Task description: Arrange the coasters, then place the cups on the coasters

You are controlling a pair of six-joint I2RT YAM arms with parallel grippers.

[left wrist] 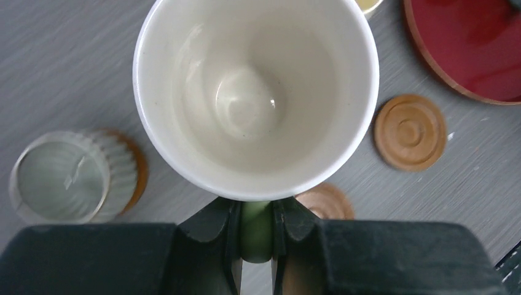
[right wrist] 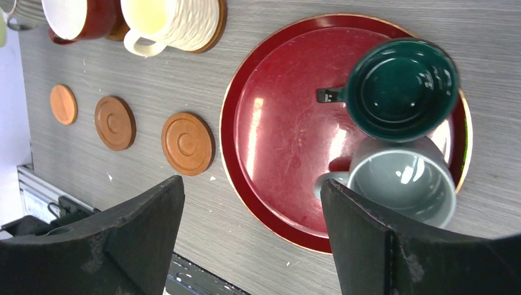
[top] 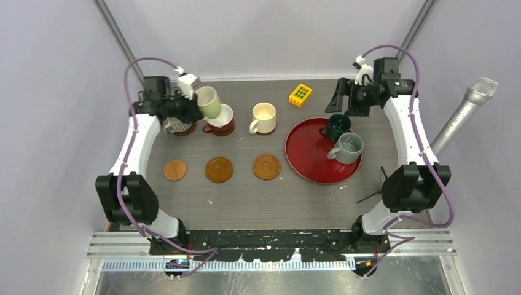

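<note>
My left gripper (top: 195, 97) is shut on the handle of the pale green cup (top: 208, 101), which hangs in the air above the back left of the table. In the left wrist view the cup's white inside (left wrist: 255, 92) fills the frame and the green handle (left wrist: 257, 228) sits pinched between the jaws. The ribbed cup (top: 177, 125), the brown cup (top: 220, 120) and the cream cup (top: 264, 118) each stand on a coaster. Three bare coasters (top: 175, 169) (top: 219, 169) (top: 266, 166) lie in a row. My right gripper (right wrist: 252, 190) is open over the tray's back edge, holding nothing.
A red round tray (top: 307, 161) at the right carries the dark teal cup (top: 336, 127) and the grey cup (top: 349, 148). A yellow block (top: 300, 94) lies at the back. A silver cylinder (top: 467, 110) leans outside the right wall.
</note>
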